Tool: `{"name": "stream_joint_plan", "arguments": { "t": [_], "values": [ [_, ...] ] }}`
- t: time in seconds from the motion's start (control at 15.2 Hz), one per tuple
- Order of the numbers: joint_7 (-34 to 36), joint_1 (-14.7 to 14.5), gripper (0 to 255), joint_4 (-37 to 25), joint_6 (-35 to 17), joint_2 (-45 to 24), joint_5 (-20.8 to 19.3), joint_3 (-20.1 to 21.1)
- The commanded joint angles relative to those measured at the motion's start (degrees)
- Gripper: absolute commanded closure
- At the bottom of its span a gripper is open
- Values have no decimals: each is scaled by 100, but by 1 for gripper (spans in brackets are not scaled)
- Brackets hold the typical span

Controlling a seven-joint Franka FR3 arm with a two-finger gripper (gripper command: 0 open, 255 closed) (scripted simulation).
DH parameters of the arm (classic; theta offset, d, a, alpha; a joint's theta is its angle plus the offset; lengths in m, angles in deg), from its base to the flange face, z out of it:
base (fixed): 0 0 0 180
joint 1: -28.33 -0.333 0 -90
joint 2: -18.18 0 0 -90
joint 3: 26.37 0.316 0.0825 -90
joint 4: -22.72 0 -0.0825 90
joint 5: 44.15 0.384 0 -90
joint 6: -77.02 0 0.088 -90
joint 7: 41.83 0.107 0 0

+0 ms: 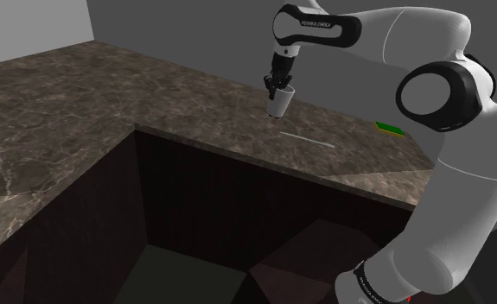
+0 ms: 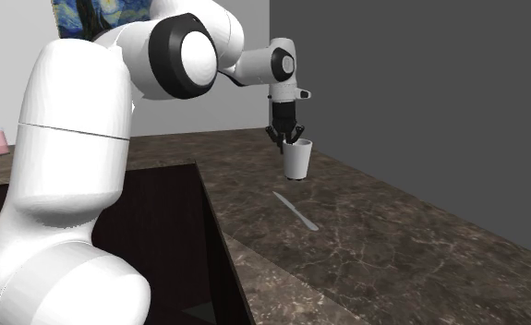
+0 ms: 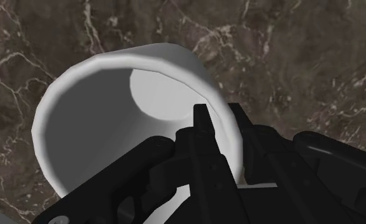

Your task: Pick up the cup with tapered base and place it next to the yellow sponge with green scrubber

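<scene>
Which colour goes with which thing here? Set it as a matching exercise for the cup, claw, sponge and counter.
Things:
1. cup
2. claw
3. sponge
4. counter

Colours:
a. black
b. brown with pale veins
c. white
d. green and yellow

Pairs: 1-c, 2-a, 3-d, 4-b

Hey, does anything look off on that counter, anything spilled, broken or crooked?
Nothing stands out. The white cup is whole and empty, clasped at its rim by the tool. A thin pale strip lies flat on the marbled countertop, and nothing is spilled.
</scene>
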Motion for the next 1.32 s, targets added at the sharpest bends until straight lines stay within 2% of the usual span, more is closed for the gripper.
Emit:
{"name": "stream_joint_plan", "arguments": {
  "t": [0.0, 0.73, 1.25],
  "values": [
    [-15, 5, 255, -182, 170, -10, 3, -3],
    [-68, 21, 255, -1329, 1114, -212, 20, -7],
    [-883, 538, 255, -35, 840, 858, 4, -300]
  ]
}}
